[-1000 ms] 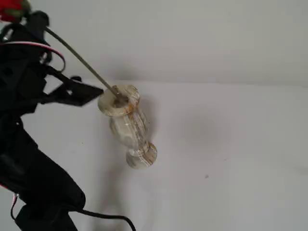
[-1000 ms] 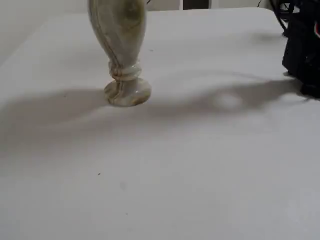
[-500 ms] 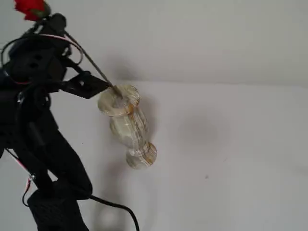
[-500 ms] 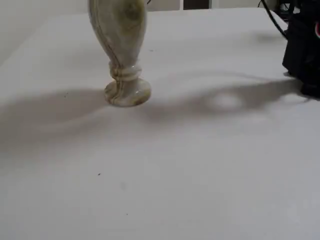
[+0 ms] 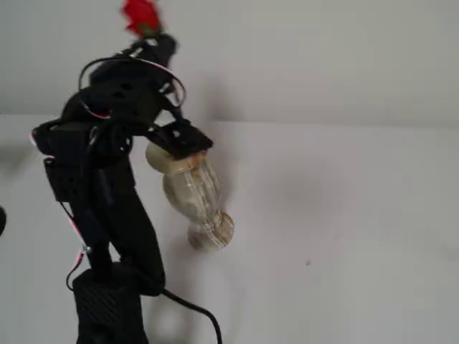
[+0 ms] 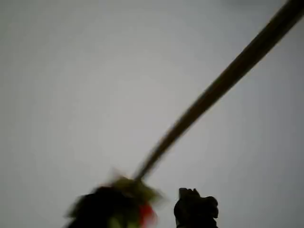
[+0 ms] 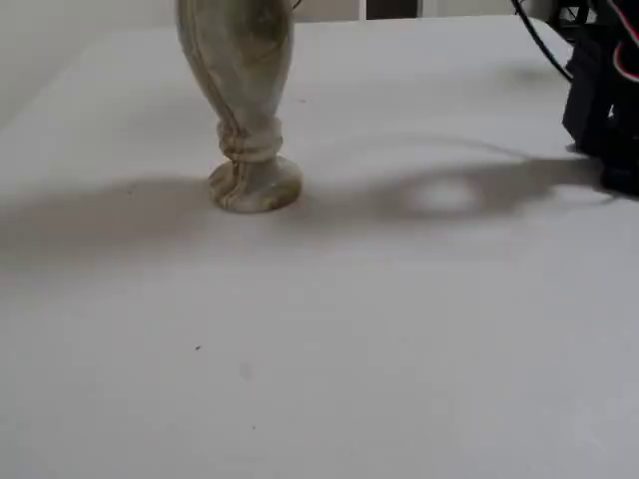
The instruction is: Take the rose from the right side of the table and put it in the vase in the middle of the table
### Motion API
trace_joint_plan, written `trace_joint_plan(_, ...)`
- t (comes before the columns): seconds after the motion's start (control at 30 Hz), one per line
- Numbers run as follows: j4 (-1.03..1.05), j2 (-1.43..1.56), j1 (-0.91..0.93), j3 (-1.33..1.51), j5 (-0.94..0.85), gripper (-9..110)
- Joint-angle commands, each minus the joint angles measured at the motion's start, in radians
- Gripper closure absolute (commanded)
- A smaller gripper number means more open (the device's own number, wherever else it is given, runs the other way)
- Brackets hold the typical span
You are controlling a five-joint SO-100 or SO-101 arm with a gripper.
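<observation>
up near the top of a fixed view, the rose [image 5: 141, 16] stands with its red bud high above the black arm [image 5: 107, 201], leaning against the gripper [image 5: 168, 100], whose fingers are apart. the gripper's dark lower part sits right over the flared rim of the vase [image 5: 192, 192], hiding the mouth, so whether the stem's end is inside cannot be told. the vase stands upright on the white table [image 5: 344, 215]. in another fixed view its round foot [image 7: 255, 186] rests flat. the wrist view shows the blurred stem [image 6: 223, 83] running diagonally.
</observation>
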Motion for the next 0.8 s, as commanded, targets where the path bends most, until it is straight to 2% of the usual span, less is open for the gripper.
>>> trace_joint_plan(0.0, 0.064, 0.032, 0.017, -0.031, -0.095, 58)
trace_joint_plan(0.07, 0.120, 0.051, 0.006, -0.031, -0.120, 52)
trace_joint_plan(0.23, 0.236, 0.121, -0.020, -0.031, -0.273, 46)
trace_joint_plan(0.47, 0.413, 0.261, -0.058, -0.031, -0.689, 48)
trace_joint_plan(0.53, 0.482, 0.314, -0.067, -0.031, -0.839, 57)
trace_joint_plan(0.63, 0.506, 0.385, -0.040, -0.031, -0.989, 82)
trace_joint_plan(0.7, 0.505, 0.431, 0.000, -0.031, -1.026, 100)
trace_joint_plan(0.77, 0.505, 0.468, 0.026, -0.025, -1.134, 101)
